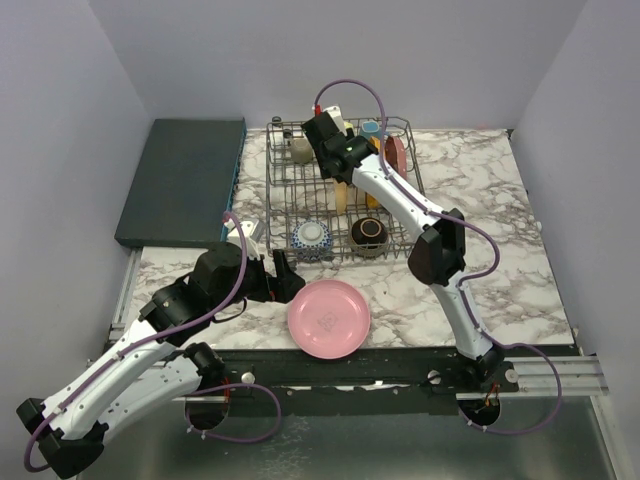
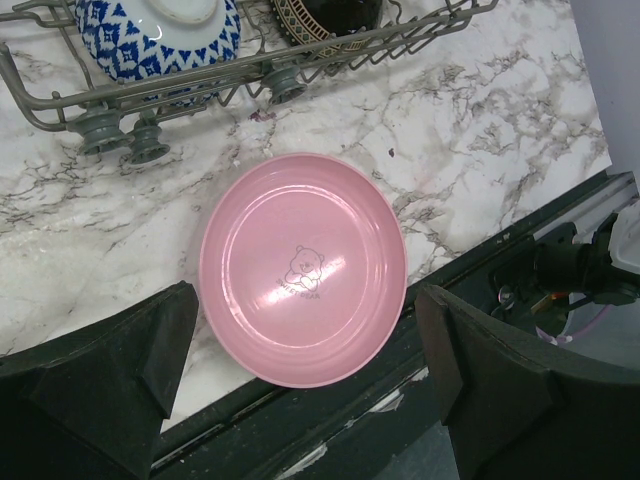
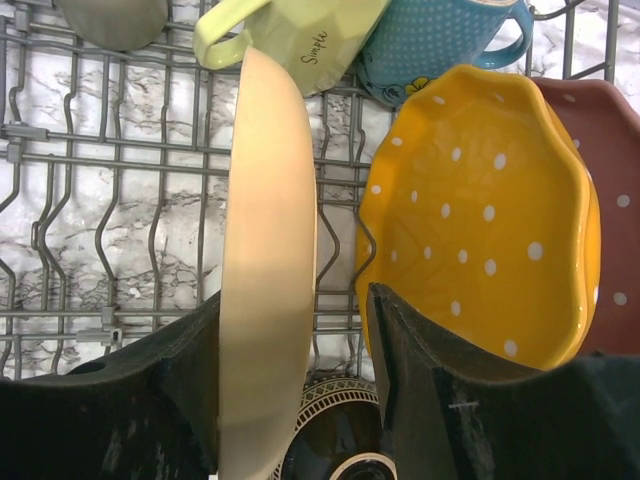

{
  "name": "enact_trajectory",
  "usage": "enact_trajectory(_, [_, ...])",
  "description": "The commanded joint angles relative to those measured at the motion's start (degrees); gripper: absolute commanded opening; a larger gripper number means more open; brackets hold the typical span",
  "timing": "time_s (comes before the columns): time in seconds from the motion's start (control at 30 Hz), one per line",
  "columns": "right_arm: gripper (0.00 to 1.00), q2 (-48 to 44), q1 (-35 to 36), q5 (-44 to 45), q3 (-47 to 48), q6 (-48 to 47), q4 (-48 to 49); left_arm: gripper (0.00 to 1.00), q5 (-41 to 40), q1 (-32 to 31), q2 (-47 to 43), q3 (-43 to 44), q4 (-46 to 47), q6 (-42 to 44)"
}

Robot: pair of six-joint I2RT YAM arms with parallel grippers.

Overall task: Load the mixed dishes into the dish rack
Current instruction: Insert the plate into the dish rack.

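Note:
The pink plate (image 1: 328,318) (image 2: 303,268) lies flat near the table's front edge. My left gripper (image 1: 285,276) (image 2: 305,295) hovers over it, open and holding nothing. The dish rack (image 1: 283,205) (image 2: 60,100) (image 3: 60,165) holds a blue bowl (image 1: 311,238) (image 2: 150,40) and a brown bowl (image 1: 369,233) (image 3: 340,440). A tan plate (image 3: 268,260) stands on edge in it beside an orange dotted plate (image 3: 480,220) and a dark red plate (image 3: 610,200). Yellow (image 3: 300,35), blue (image 3: 440,40) and olive-grey (image 3: 110,20) mugs sit behind. My right gripper (image 1: 340,168) (image 3: 295,300) straddles the tan plate's rim, open, with a gap at its right finger.
A flat dark teal slab (image 1: 185,180) lies at the back left beside the rack. A dark rail (image 1: 400,365) runs along the table's front edge, just under the pink plate's near rim. Grey walls close in the left, back and right sides.

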Motion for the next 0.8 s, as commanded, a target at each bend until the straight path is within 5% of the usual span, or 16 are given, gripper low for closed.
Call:
enact_trajectory(0.0, [0.58,-4.0,-0.2,-2.5,-1.3,1.5,1.0,0.99,-1.0,0.1,-0.1,-0.6,1.0,0.7])
enact_trajectory(0.77, [0.61,-10.0,-0.2,-3.7,-5.5,2.7,1.5,0.99,-1.4,0.1,1.0,-0.5,1.0,0.5])
